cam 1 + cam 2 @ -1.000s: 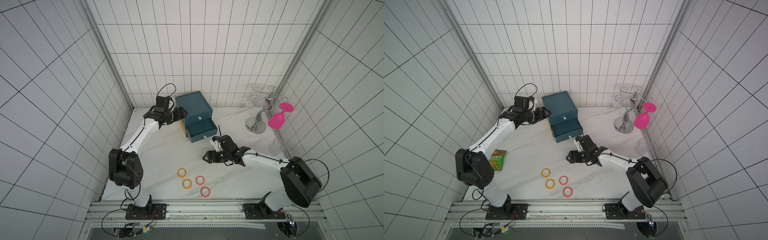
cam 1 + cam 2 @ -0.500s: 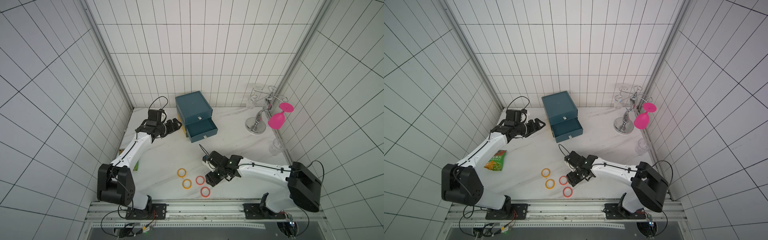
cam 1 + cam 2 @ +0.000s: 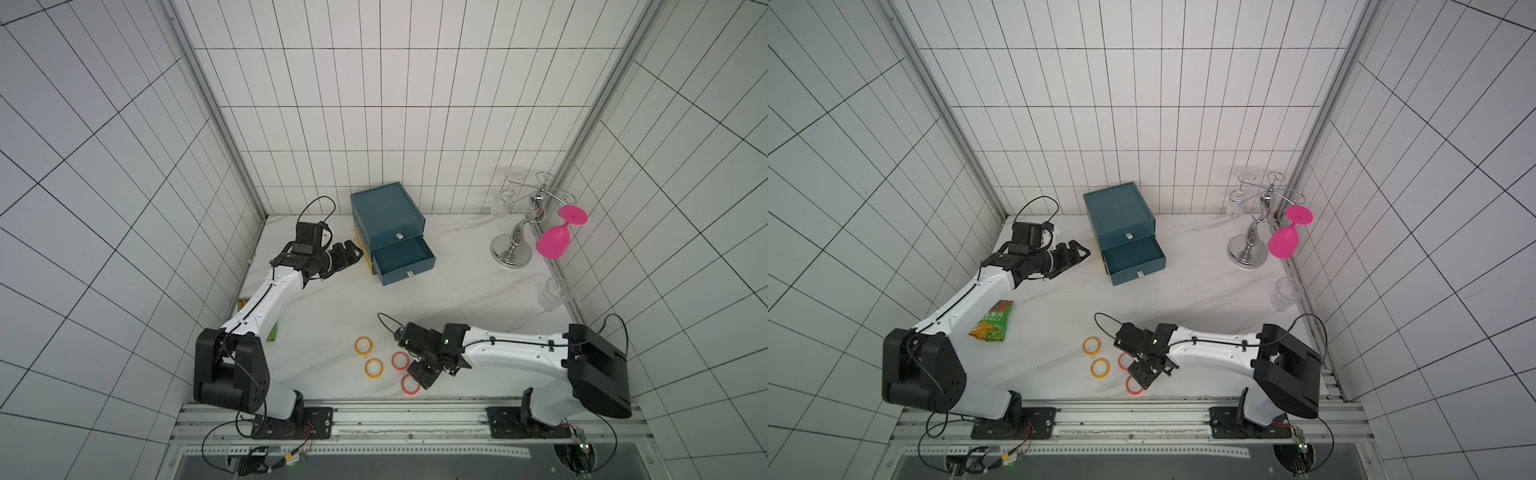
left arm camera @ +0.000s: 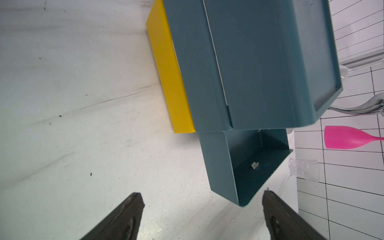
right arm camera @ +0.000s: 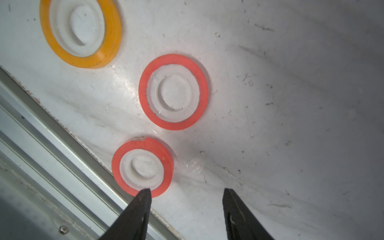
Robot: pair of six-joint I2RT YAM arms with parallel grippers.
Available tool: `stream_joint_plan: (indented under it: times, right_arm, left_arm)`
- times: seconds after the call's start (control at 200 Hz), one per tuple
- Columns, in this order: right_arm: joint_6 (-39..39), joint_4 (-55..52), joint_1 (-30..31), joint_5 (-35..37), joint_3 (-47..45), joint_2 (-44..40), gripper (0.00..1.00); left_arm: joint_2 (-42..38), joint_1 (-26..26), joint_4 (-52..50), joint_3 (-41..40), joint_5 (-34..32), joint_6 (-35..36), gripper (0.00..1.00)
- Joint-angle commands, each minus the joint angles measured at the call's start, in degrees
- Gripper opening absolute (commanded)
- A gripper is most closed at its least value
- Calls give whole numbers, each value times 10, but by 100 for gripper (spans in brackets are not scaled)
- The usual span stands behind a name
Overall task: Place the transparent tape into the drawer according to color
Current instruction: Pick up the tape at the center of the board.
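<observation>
The drawer (image 3: 386, 216) is a teal cabinet at the back of the table, its middle drawer (image 3: 401, 253) pulled out and showing nothing inside. It appears in both top views (image 3: 1119, 212) and in the left wrist view (image 4: 259, 62), with a yellow side. Two orange transparent tape rolls (image 3: 363, 345) (image 3: 374, 368) and two red ones (image 3: 400, 360) (image 3: 410, 384) lie flat near the front edge. My right gripper (image 5: 187, 192) hovers open over the front red roll (image 5: 143, 166), one fingertip (image 5: 143, 197) above its rim. My left gripper (image 4: 202, 195) is open left of the cabinet.
A snack bag (image 3: 992, 322) lies under my left arm. At the back right stand a chrome glass rack (image 3: 515, 245) with a pink glass (image 3: 555, 243) and a clear glass (image 3: 550, 293). The metal rail (image 5: 62, 158) runs just past the front red roll.
My right gripper has travelled from beside the open drawer to the front, above the red rolls, with its jaws narrowing. My left gripper has drawn back from the cabinet and opened wider.
</observation>
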Motion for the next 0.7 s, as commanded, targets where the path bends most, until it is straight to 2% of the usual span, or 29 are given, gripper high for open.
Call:
stream_joint_plan:
  times: [0.0,0.255,0.695]
  right_arm:
    - [-1,-20,15,22,30,14,59]
    - [-7,-28,25,24,47,39,57]
    - [-16,-30,37,21,63,86,43]
  left_arm:
    - [-14,5,-6,-7,-8,10,93]
    - [-18,11,-15,-9,-10,13,93]
    - [-18,20,-20,-9,-9,17,93]
